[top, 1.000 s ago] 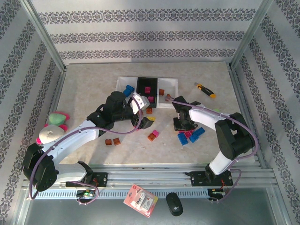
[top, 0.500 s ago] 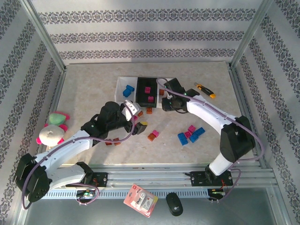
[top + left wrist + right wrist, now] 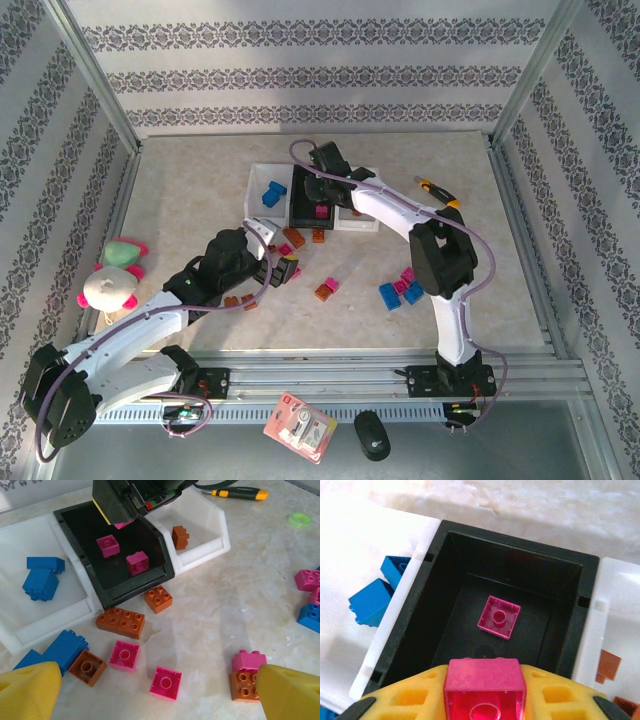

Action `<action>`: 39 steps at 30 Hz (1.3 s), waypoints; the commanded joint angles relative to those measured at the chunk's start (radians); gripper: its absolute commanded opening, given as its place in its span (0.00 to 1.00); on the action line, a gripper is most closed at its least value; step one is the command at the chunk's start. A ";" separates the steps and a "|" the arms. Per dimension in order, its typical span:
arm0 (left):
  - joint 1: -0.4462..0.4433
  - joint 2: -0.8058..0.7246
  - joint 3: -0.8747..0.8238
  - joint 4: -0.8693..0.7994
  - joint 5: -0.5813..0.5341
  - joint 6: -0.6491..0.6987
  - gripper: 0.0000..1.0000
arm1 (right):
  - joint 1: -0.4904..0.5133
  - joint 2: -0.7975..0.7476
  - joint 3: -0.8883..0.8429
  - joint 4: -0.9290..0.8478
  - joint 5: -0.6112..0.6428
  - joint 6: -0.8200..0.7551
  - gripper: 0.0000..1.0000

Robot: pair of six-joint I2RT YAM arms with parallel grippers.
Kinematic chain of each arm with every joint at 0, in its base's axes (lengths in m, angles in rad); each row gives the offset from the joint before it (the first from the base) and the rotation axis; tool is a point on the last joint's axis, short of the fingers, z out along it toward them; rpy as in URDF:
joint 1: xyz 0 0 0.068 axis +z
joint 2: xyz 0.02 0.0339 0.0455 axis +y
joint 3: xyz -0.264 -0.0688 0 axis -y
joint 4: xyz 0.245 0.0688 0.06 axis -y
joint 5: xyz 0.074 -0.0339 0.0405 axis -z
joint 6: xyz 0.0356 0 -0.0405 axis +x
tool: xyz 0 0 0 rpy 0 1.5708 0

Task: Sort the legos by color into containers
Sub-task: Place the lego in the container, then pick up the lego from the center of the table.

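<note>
Right wrist view: my right tool (image 3: pixel 485 700) pinches a magenta brick (image 3: pixel 485 680) directly above the black tray (image 3: pixel 445 570). I judge this the drop step, so next it should spread. My left tool (image 3: pixel 160 692) hangs spread above loose bricks (image 3: pixel 166 682) on the table (image 3: pixel 210 615).

Pink lego (image 3: pixel 485 686) — above black tray (image 3: pixel 420 622).

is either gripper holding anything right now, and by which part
The right gripper holds a magenta brick by two opposite side faces, over the black tray. The left gripper is open, holding nothing.
</note>
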 commanded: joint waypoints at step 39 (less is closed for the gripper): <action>-0.028 0.792 0.504 -0.455 -0.041 -0.959 0.77 | 0.028 -0.778 -0.733 0.071 0.029 -0.015 0.79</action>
